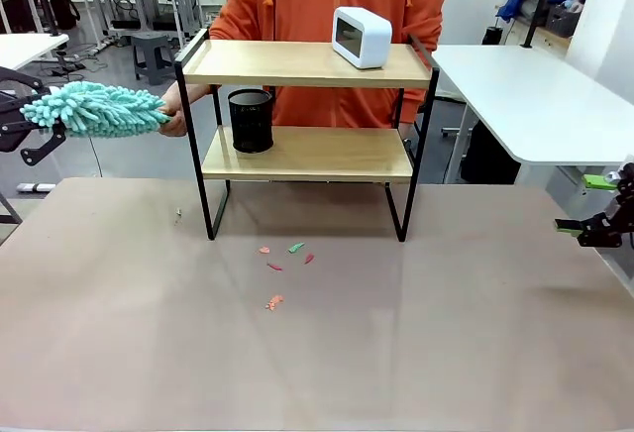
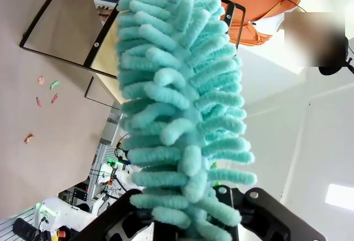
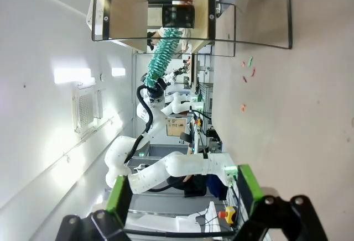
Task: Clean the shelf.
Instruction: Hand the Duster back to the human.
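Our left gripper (image 1: 35, 135) pinches the duster (image 1: 94, 109) (right gripper (image 1: 594, 204) spread) — sweeping the shelf (image 1: 307, 63) could topple the white clock (image 1: 362, 37).

Two-tier wooden shelf (image 1: 307, 135), black metal frame, upright at the table's far side (apparently square to it)
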Action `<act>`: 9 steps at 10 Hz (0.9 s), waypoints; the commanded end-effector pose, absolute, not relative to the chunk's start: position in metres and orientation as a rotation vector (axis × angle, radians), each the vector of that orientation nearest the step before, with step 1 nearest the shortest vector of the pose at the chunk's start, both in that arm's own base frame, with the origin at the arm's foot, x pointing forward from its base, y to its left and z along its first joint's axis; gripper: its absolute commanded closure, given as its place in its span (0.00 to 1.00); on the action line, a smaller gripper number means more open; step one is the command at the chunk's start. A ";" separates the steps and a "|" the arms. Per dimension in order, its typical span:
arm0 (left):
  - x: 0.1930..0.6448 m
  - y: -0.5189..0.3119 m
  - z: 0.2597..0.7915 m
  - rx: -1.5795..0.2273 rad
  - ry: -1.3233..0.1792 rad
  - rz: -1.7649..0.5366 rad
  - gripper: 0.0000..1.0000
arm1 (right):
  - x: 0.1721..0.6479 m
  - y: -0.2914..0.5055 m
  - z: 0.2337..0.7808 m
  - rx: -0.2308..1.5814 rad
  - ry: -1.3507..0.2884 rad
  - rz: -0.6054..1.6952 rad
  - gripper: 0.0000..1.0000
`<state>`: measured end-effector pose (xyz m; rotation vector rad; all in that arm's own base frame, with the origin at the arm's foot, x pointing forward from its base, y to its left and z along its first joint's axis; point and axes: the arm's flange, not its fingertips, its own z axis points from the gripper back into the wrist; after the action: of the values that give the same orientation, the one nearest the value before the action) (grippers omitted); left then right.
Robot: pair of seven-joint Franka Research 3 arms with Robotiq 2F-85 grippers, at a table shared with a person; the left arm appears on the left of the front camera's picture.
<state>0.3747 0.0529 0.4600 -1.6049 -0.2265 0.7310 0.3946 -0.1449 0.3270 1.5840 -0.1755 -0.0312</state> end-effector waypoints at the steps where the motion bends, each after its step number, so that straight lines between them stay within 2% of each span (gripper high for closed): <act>1: 0.372 0.054 0.461 -1.617 -0.239 0.702 0.84 | 0.395 -0.146 0.330 1.581 -0.168 -0.014 0.00; 5: 0.372 0.054 0.461 -1.617 -0.239 0.702 0.84 | 0.395 -0.146 0.330 1.581 -0.168 -0.014 0.00; 6: 0.375 0.053 0.460 -1.605 -0.226 0.729 0.27 | 0.395 -0.146 0.330 1.581 -0.168 -0.014 0.00; 7: 0.374 0.052 0.463 -1.607 -0.237 0.722 0.27 | 0.395 -0.146 0.330 1.581 -0.168 -0.014 0.00; 8: 0.370 0.051 0.468 -1.633 -0.229 0.665 0.00 | 0.395 -0.146 0.330 1.581 -0.168 -0.014 0.00; 9: 0.366 0.051 0.473 -1.632 -0.244 0.645 0.25 | 0.395 -0.146 0.330 1.581 -0.168 -0.014 0.00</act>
<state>0.3730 0.0497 0.4665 -1.6168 -0.2278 0.6986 0.3946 -0.1448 0.3270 1.5840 -0.1754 -0.0312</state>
